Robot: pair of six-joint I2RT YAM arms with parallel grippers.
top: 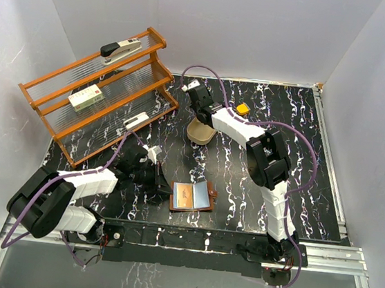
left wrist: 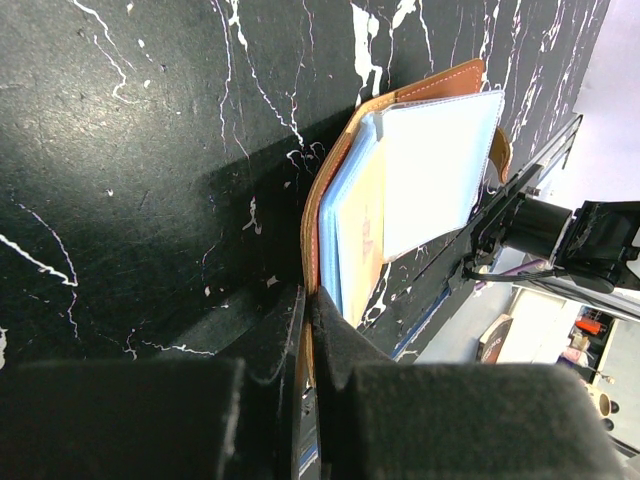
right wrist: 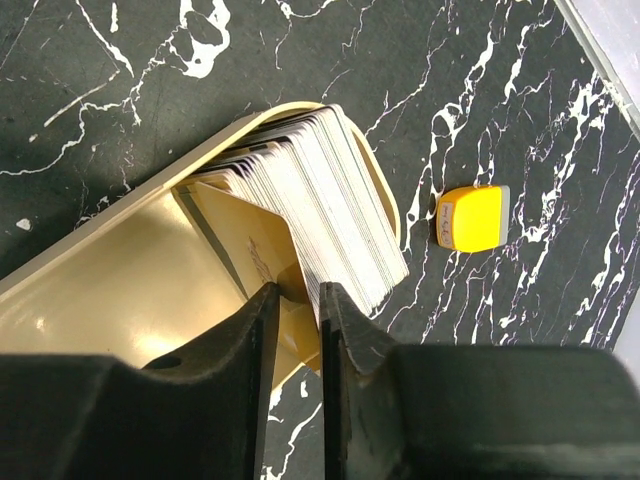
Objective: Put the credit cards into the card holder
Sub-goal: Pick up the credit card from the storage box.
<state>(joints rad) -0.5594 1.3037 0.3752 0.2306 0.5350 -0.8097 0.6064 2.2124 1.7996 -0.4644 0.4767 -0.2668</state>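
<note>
Near the front of the counter (top: 257, 186), the wallet (top: 193, 197) lies spread open with its card sleeves facing up. The left tool (left wrist: 308, 300) is pressed together on the wallet's brown leather edge, most likely to keep it open and stop it sliding when a card is pushed in. In the left wrist view, one card shows through the clear sleeves, so the wallet may already hold something. The other pockets are too hard to read to say.

Farther back, the right arm reaches down into the oval tray (right wrist: 100, 290), where the cards (right wrist: 330, 190) stand as a leaning stack against the far rim. Because they rest on edge and are not lying flat, a thin card can be taken by its side. The right tool (right wrist: 298, 295) comes in from above, its two fingers (right wrist: 262, 315) set narrowly apart at the near end of the stack. They straddle what looks like a single card edge. That card is not actually clamped yet, only framed.

A small yellow block (right wrist: 470, 217) sits on the counter just beyond the tray and is not involved.

The next move calls for lifting one card free without dragging its neighbours along.
</note>
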